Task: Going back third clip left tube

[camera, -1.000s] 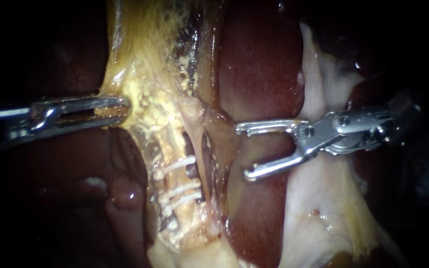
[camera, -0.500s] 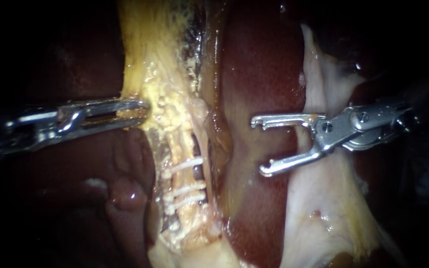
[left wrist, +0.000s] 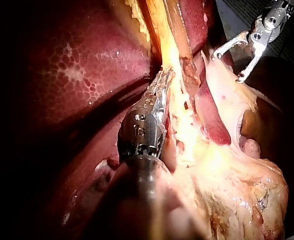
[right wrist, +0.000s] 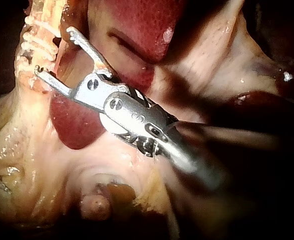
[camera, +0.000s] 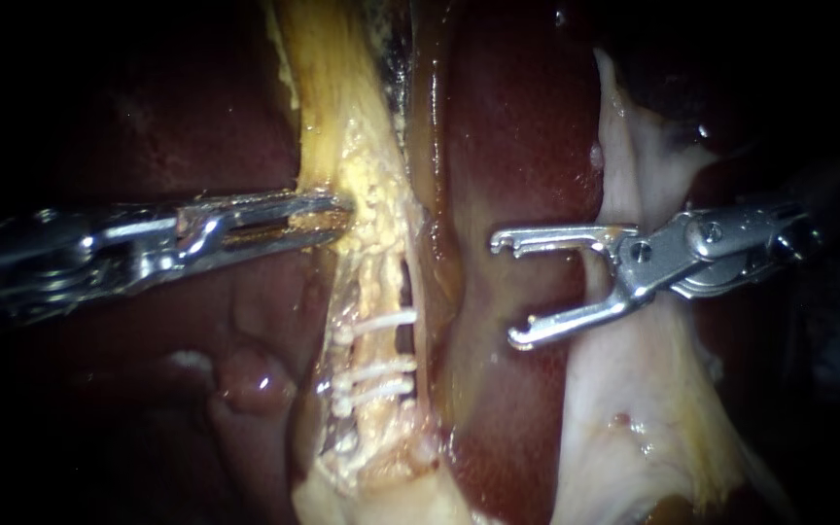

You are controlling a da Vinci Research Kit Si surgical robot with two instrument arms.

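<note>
Three white clips sit across the left tube (camera: 373, 292), and that is the full tally: an upper clip (camera: 378, 320), a middle clip (camera: 381, 368) and a lower clip (camera: 373, 392). The lower two lie close together and the upper one sits a little apart. All three look seated squarely, so the clipping side of this step reads as done.

Two instruments are in play. The left instrument (camera: 328, 207) has its jaws clamped on the yellow fatty tissue (camera: 367, 190) just above the clipped stretch, holding it taut. The left wrist view shows the same bite from behind.

The right instrument (camera: 509, 290) hangs over the liver (camera: 517, 126) with its jaws wide apart and nothing between them. No clip is loaded and no tissue is touched. It stands well clear of the tube, to the side of it, with the liver surface between them.

What looks left is only the retreat, bringing those empty jaws back out of the field. One tube is clipped, and pale tissue (camera: 634, 408) lies under the right shaft.
</note>
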